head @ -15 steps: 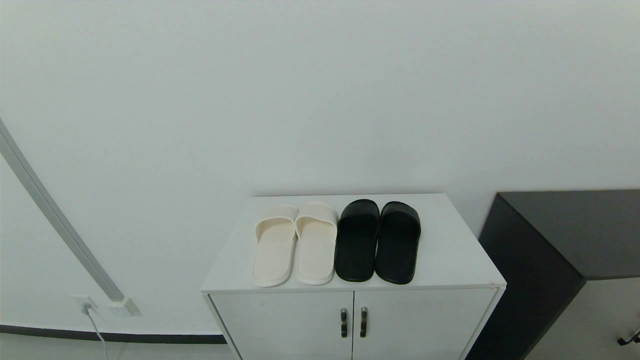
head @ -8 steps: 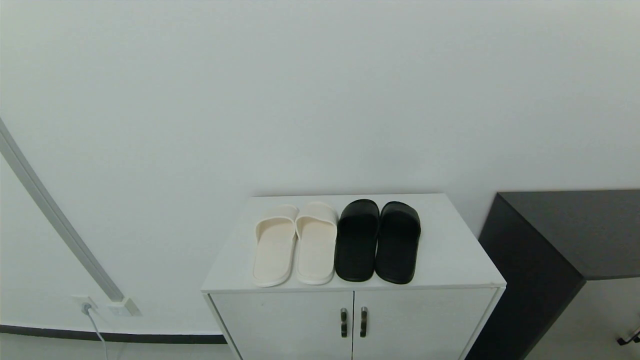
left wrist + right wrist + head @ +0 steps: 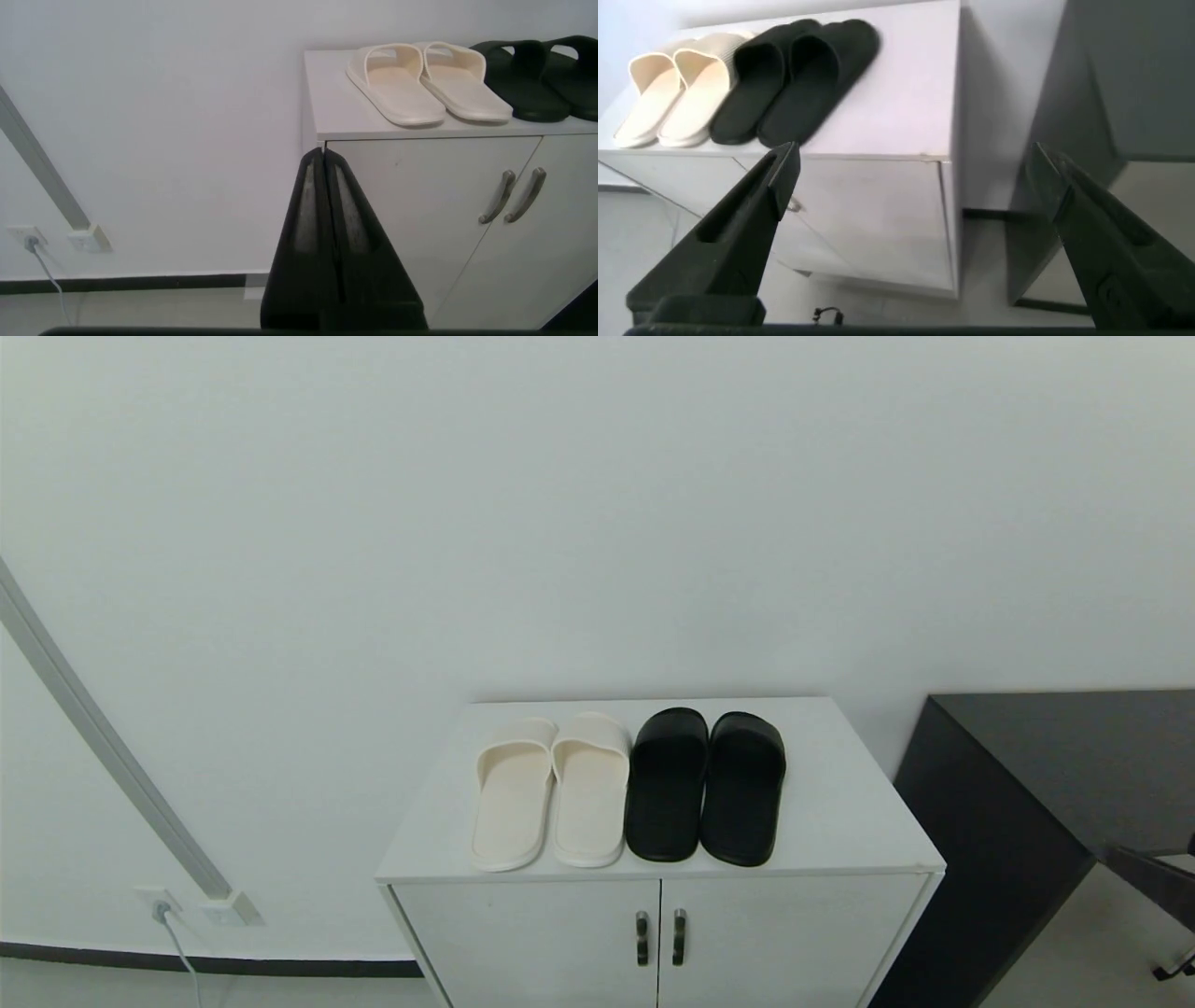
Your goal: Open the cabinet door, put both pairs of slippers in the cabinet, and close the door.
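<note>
Both doors of the low white two-door cabinet are shut, so the job hasn't started in earnest. On the cabinet's top sit the cream foam slippers and, touching them on the cabinet's right half, the black rubber slippers. All four lie side by side with toes toward the wall and heels at the cabinet's front edge.

The pair of slim metal bar handles stands upright on either side of the cabinet's centre seam, just under its top.

The left gripper is clenched, its two black fingers pressed flat together with nothing between them. It hangs off the cabinet's front left corner, just below the top, so the handles lie across the width of the left door from it. The right gripper is spread wide and empty, out past the cabinet's front right corner and looking down on its top.

By my reckoning the left gripper, nearer the handles' height, is better placed, but it would have to unclench and take the upright bar from the side.

A dark grey box-shaped unit stands just beside the cabinet's right side.
</note>
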You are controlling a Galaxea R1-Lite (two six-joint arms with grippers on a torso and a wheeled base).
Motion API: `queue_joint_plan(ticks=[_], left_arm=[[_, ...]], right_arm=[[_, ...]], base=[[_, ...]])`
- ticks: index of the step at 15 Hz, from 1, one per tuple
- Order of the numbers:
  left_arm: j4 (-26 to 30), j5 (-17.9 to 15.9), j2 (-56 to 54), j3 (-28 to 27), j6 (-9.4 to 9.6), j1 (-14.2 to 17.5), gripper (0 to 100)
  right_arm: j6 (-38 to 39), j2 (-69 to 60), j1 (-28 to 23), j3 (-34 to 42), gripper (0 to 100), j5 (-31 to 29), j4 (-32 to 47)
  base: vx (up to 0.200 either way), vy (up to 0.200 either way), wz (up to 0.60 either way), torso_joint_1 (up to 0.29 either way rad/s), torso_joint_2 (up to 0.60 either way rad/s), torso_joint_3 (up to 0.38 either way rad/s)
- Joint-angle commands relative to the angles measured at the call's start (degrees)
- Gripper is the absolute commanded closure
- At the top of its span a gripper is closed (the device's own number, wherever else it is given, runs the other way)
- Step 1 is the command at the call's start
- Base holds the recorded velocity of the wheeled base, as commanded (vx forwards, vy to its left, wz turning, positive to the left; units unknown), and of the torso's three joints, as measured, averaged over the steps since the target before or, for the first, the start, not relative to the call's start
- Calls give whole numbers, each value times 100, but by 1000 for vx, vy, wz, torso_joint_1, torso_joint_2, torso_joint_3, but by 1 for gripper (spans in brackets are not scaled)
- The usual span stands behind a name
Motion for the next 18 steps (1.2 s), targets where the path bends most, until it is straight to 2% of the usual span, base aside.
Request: queue_joint_plan(ticks=[1,6,9,11,14,18], left_arm=[[0,1,7,0,4,2,100],[0,1,7,0,4,2,100],[0,1,7,0,-5,2,100],[0,1,7,0,-5,2,100],[0,-8,7,0,31,2,100],[9,-8,7,0,31,2,100]], right_arm=[[288,833,1040,-492,0,-603,-12],[780,2064,2666,-1442,0,-1667,-65],[1061,2995,2912,-2066,0,-1799,-258],[1061,3646,3052,-2391,0,-2089,-706],[1061,4771,3149,-2988,0,-2783,-1172],[1237,5957,3175,-3902,0,-3557,-1286]], base=[[0,0,0,0,0,0],[0,0,0,0,0,0],[0,0,0,0,0,0],[0,0,0,0,0,0],[0,0,0,0,0,0],[0,0,0,0,0,0]])
